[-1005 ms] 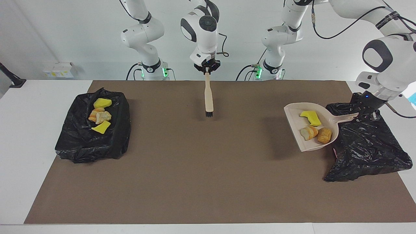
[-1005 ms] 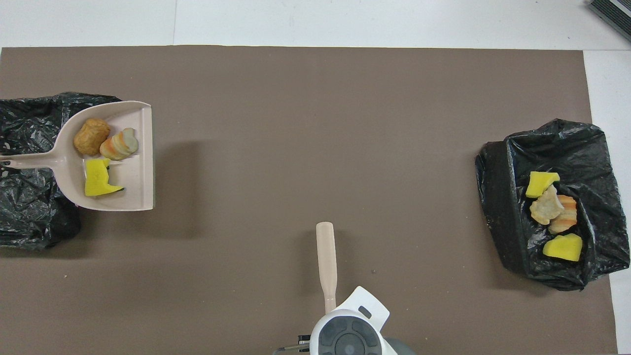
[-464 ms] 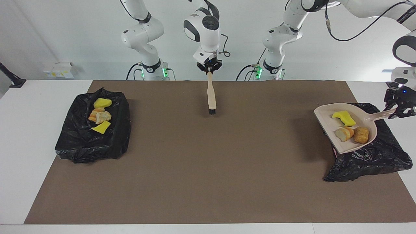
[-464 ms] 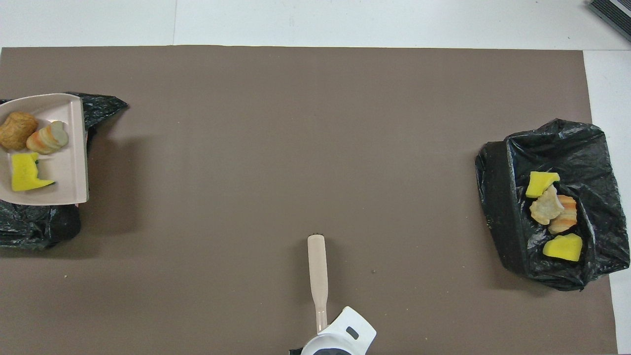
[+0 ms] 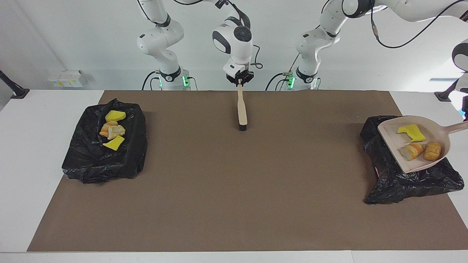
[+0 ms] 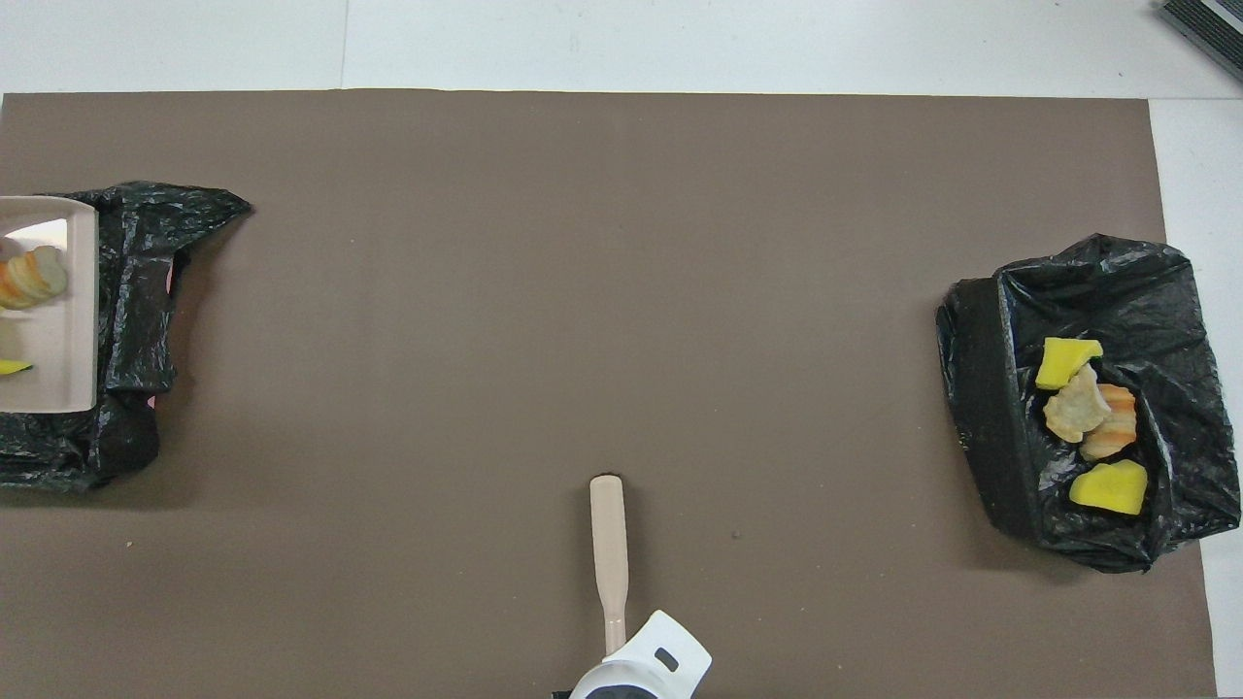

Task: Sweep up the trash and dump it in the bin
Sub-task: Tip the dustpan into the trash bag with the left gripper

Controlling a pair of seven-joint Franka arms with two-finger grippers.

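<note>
My left gripper (image 5: 465, 114) is cut off at the edge of the facing view. It holds the beige dustpan (image 5: 393, 138) by its handle, up over the black bin bag (image 5: 402, 182) at the left arm's end. In the pan lie three pieces of trash: a yellow chunk (image 5: 411, 132), an orange-striped lump (image 5: 410, 151) and a brown lump (image 5: 431, 151). The overhead view shows only the pan's front (image 6: 58, 320). My right gripper (image 5: 240, 81) is shut on the top of a beige brush (image 5: 241, 109), which hangs bristles down over the mat's edge nearest the robots.
A second black-bagged bin (image 5: 91, 160) stands at the right arm's end. It holds several scraps, among them two yellow chunks (image 5: 115, 115) and bread-like lumps (image 5: 112, 130). A brown mat (image 5: 234, 190) covers the table.
The left arm has carried the loaded dustpan toward its end of the table, from beside the black bag to over it. The right gripper has drawn the brush back toward the robots.
</note>
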